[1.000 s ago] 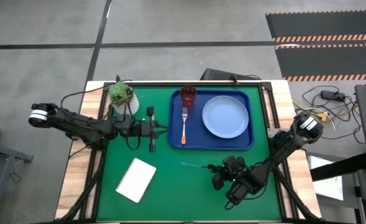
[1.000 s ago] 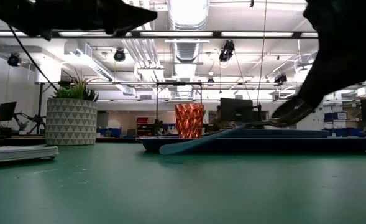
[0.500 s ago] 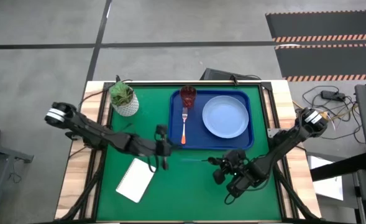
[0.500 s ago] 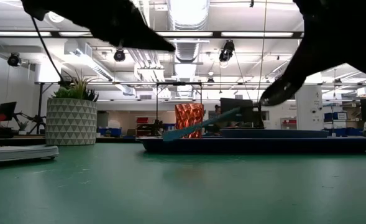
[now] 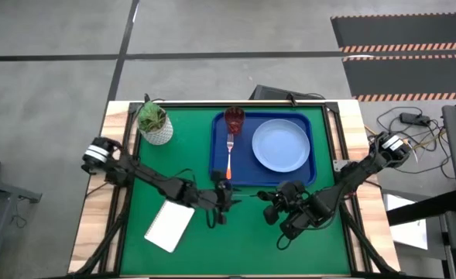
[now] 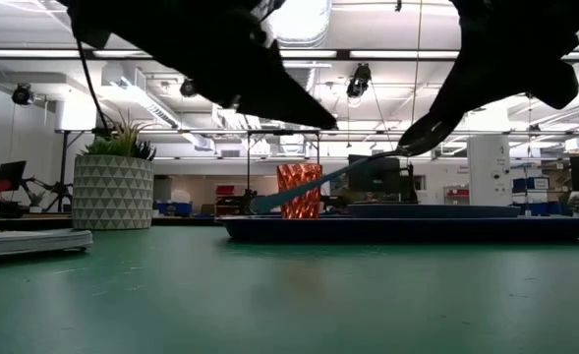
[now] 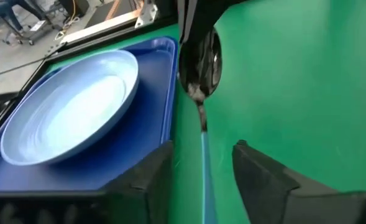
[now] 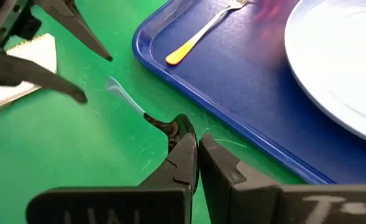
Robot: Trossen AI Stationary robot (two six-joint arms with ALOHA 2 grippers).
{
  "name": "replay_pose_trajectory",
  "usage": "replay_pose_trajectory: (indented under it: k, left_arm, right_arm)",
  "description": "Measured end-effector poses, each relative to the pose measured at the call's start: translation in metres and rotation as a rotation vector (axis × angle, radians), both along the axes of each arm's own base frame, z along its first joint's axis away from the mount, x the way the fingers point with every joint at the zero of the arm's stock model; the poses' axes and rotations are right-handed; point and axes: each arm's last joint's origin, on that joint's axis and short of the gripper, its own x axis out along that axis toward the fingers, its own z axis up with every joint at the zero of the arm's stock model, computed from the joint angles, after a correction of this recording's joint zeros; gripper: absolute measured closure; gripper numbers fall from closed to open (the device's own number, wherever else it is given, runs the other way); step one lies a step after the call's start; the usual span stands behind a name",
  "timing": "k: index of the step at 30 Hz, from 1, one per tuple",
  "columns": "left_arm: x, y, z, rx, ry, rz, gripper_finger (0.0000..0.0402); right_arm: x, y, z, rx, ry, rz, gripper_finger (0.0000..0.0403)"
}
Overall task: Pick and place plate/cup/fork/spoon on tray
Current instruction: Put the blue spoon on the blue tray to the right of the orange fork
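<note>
Holding the spoon (image 8: pixel 128 101) by its bowel end, the right gripper (image 8: pixel 195 144) is clamped shut, the teal handle in the air just beside the tray (image 5: pixel 217 174). Left gripper (image 7: pixel 198 160) straddles the handle, fingers spread, nothing gripped. Spoon looks light, stiff, slippery; best taken mid-handle.

No readable text

You are seeing no label, brand, number or sign that is reading clearly anywhere on the table, the arms or the room behind.
</note>
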Motion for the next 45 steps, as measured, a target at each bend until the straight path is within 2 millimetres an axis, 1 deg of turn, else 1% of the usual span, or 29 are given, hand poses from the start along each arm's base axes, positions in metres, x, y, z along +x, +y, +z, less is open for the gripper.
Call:
replay_pose_trajectory:
  k: [3, 7, 12, 15, 20, 24, 27, 34, 40, 45]
  left_arm:
    - [0.009, -0.003, -0.004, 0.000, -0.015, -0.004, 0.0233]
    - [0.016, -0.006, -0.018, -0.012, -0.042, -0.003, 0.0228]
    - [0.026, -0.009, -0.033, -0.014, -0.073, 0.014, 0.0244]
    - [0.033, -0.011, -0.038, 0.012, -0.074, 0.048, 0.0259]
    - [0.042, -0.013, -0.048, 0.032, -0.063, 0.050, 0.0283]
    - [0.041, -0.011, -0.049, 0.070, -0.062, 0.116, 0.0305]
    - [0.041, -0.010, -0.050, 0.074, -0.061, 0.120, 0.0325]
    - [0.041, -0.011, -0.050, 0.065, -0.065, 0.117, 0.0390]
    - [0.041, -0.010, -0.049, 0.030, -0.077, 0.126, 0.0397]
    - [0.041, -0.010, -0.046, -0.055, -0.101, 0.157, 0.0399]
  right_arm:
    - [0.000, 0.000, 0.000, -0.001, 0.000, 0.002, 0.0394]
    - [0.001, 0.000, -0.001, -0.004, 0.002, 0.005, 0.0394]
    - [0.001, 0.001, -0.002, -0.008, 0.005, 0.006, 0.0394]
    - [0.001, 0.001, -0.002, -0.008, 0.006, 0.007, 0.0394]
    - [0.001, 0.001, -0.002, -0.013, 0.008, 0.010, 0.0394]
    - [0.001, 0.001, -0.002, -0.014, 0.008, 0.012, 0.0394]
    - [0.001, 0.001, -0.002, -0.014, 0.007, 0.011, 0.0394]
    - [0.001, 0.001, -0.002, -0.015, 0.006, 0.010, 0.0394]
    - [0.001, 0.000, -0.001, -0.055, -0.019, -0.004, 0.0390]
    - [-0.001, -0.003, 0.004, -0.115, -0.033, -0.005, 0.0355]
